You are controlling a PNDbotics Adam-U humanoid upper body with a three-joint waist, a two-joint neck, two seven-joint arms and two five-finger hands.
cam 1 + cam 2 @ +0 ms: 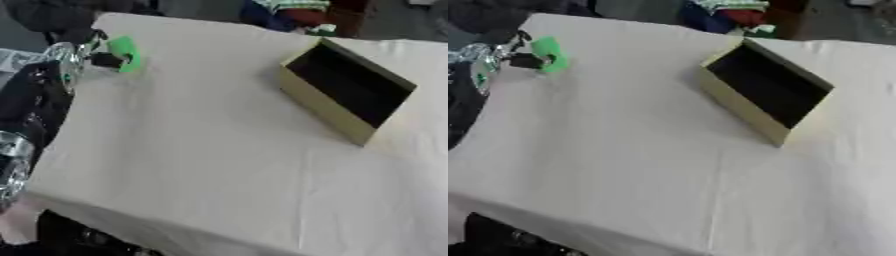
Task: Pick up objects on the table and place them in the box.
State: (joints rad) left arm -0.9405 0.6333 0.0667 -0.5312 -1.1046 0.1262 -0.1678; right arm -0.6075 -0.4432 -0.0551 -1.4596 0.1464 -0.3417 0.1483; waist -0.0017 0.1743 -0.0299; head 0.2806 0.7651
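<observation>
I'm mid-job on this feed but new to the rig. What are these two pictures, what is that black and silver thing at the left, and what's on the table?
Both pictures come from one stereo camera in the robot's head, looking down at the work: a left eye and a right eye view of the same moment, so they nearly match. The black and silver shape along the left edge is the robot's left arm, ending in its left hand at the table's far left corner. Dark fingers sit against a small green object there; the blur hides whether they are curled round it. The right hand shows in neither view. The white-covered table also carries an open tan box with a dark inside, at the upper right, apart from the hand. Nothing shows inside it.
</observation>
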